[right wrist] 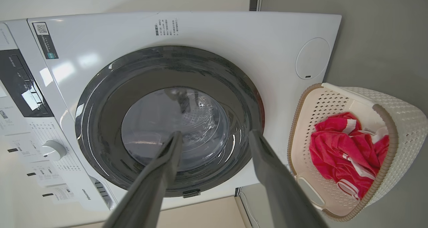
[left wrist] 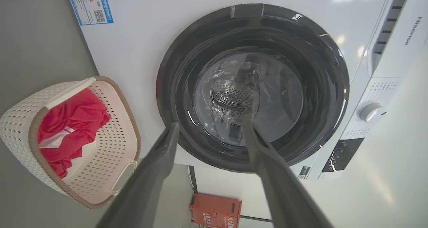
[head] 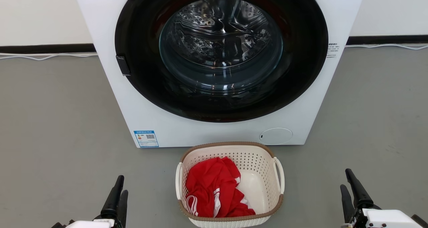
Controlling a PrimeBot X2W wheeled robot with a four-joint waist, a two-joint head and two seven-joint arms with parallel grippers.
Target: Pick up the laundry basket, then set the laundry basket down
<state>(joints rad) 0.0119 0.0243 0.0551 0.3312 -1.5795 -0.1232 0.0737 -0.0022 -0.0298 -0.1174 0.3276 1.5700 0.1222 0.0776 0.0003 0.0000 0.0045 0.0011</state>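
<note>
A grey floor (head: pixel 50 121) is bounded at the back by a pale wall, and a white washing machine (head: pixel 167 131) is stood on it with its round glass door (head: pixel 220 44) shut. The laundry basket (head: pixel 254 157) is set upright on the floor just in front of the machine's lower edge, below the door and apart from both grippers. A red garment (head: pixel 210 184) with white stripes is heaped in its left half, and the right half of its bottom is left bare. The left gripper (head: pixel 122 185) is held low to the basket's left and the right gripper (head: pixel 345 178) low to its right. Both are released, their dark fingers spread with nothing grasped.
</note>
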